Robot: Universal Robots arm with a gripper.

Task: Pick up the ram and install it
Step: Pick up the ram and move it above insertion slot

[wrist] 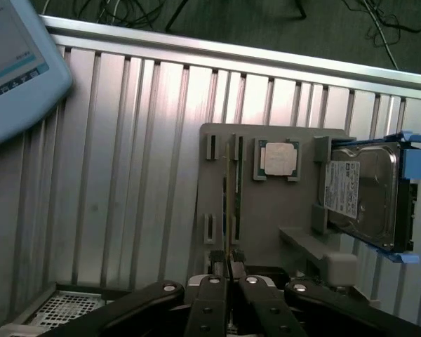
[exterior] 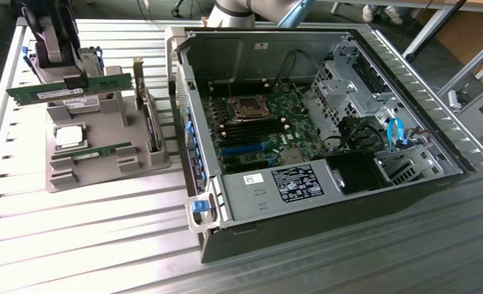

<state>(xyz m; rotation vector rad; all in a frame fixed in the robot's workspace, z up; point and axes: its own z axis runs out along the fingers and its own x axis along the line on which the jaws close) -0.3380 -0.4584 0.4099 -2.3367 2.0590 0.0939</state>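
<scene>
While its jaws stand nearly together, clamped on the ram [exterior: 37, 93], the gripper [exterior: 75, 84] holds it over the gray holder [exterior: 94, 177], apart from the second stick [exterior: 102, 151].

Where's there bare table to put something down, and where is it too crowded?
Free: the table on the tray's near side, bordered on the exterior view's right by the case. Crowded: the tray, with processor, spare stick, and the gripper holding the ram above it; the case is packed too.
</scene>
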